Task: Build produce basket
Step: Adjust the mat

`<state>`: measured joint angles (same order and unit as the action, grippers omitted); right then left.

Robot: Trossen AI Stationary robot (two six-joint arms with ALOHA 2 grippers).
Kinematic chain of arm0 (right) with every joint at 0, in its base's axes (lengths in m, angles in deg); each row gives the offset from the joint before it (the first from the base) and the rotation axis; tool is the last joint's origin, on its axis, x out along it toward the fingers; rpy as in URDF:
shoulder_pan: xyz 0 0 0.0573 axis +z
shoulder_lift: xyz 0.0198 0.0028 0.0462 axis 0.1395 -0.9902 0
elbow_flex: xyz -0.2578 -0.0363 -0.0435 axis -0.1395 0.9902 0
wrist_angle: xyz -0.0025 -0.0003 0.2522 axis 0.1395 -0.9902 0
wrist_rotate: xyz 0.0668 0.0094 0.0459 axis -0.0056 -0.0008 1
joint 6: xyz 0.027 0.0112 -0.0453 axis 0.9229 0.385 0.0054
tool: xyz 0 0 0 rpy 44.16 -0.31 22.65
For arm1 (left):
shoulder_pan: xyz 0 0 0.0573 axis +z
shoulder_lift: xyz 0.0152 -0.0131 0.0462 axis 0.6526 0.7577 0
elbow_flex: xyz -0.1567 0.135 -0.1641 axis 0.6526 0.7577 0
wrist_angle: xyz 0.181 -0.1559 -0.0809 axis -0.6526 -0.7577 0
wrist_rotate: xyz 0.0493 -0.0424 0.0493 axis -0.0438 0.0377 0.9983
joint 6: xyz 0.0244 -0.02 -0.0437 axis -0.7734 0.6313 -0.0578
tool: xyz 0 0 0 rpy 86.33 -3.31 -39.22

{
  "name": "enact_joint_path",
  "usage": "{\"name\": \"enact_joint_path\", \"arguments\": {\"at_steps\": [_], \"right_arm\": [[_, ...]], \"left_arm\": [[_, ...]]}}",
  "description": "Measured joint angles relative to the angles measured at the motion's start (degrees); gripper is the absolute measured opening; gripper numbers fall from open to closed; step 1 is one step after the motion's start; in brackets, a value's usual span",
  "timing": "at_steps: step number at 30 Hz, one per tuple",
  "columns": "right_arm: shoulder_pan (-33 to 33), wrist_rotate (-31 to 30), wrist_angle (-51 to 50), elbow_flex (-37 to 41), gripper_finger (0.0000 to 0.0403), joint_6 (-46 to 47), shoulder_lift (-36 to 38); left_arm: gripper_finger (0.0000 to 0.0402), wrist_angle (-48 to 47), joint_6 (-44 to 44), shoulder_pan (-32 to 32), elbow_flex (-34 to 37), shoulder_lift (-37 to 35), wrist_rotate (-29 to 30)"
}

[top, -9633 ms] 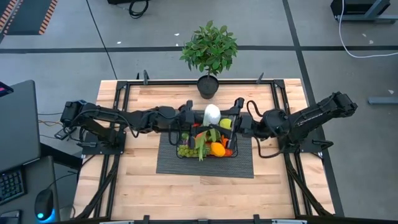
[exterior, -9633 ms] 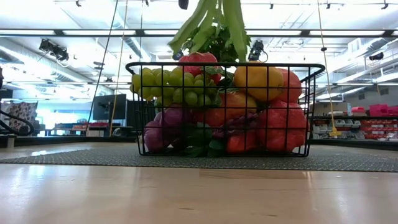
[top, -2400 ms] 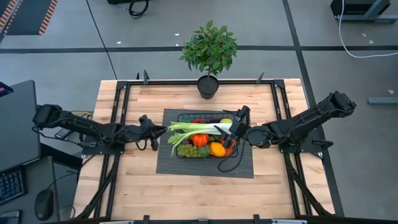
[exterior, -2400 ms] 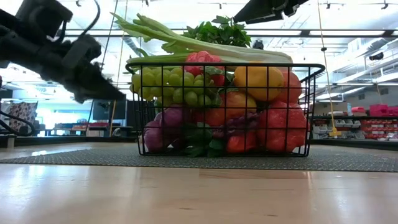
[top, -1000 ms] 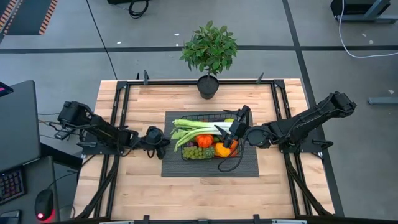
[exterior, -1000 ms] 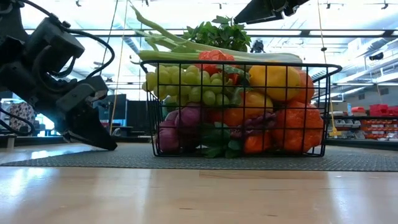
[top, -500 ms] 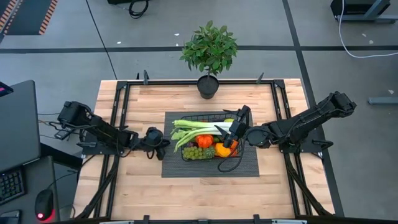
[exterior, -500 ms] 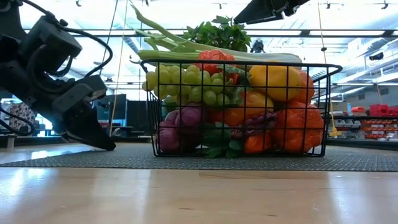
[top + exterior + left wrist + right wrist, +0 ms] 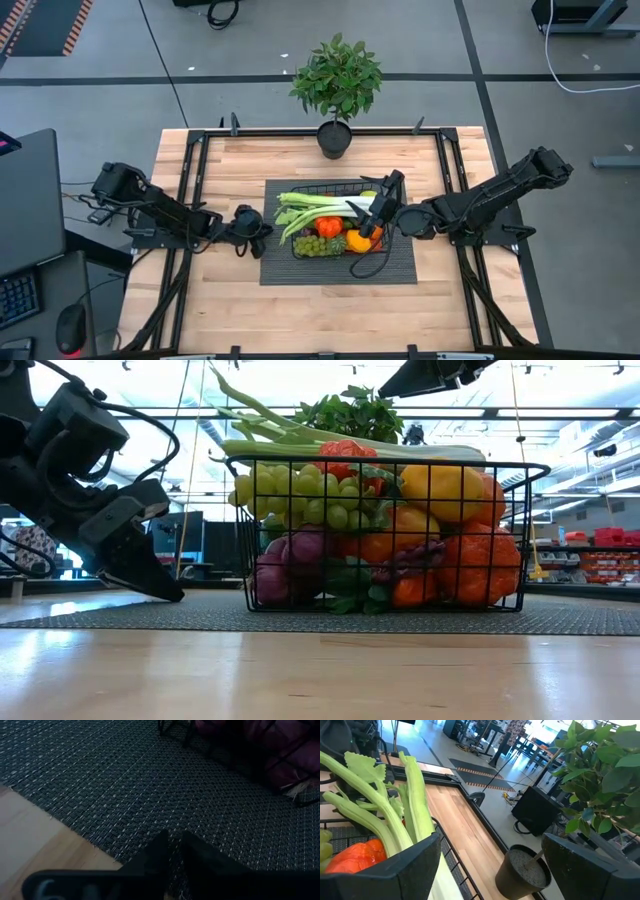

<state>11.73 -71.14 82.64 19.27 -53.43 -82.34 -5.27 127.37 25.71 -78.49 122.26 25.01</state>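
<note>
The black wire basket (image 9: 390, 461) stands on the dark woven mat (image 9: 390, 268), filled with produce. Green grapes (image 9: 300, 495), a yellow pepper (image 9: 440, 490) and purple and orange pieces show through its mesh. The long pale-green leek (image 9: 320, 205) lies across the top. My left gripper (image 9: 174, 840) is down at the mat's left edge (image 9: 263, 240), left of the basket, its fingers almost together with nothing between them. My right gripper (image 9: 487, 870) hovers open above the basket's right end (image 9: 372, 205), clear of the leek's leaves (image 9: 395, 795). My left gripper rests its fingertips (image 9: 172, 595) on the mat's top surface (image 9: 200, 820), just inside the mat's left edge. The fingers slant down from the table's left side. The mat lies flat under them.
A potted plant (image 9: 337, 85) stands at the table's far edge behind the basket; its pot (image 9: 522, 870) shows past my right gripper. A loop of my right arm's black cable (image 9: 365, 265) hangs above the basket's front right. Bare wood (image 9: 300, 310) surrounds the mat.
</note>
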Motion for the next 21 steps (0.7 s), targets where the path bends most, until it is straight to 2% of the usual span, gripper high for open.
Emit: {"name": "enact_joint_path", "arguments": {"at_steps": [21], "right_arm": [[0.0,-1.05,-1.68,0.0,0.0349,0.0,0.07]], "left_arm": [[0.0066,-3.54,3.77,-1.6,-0.07,-0.78,1.08]]}}
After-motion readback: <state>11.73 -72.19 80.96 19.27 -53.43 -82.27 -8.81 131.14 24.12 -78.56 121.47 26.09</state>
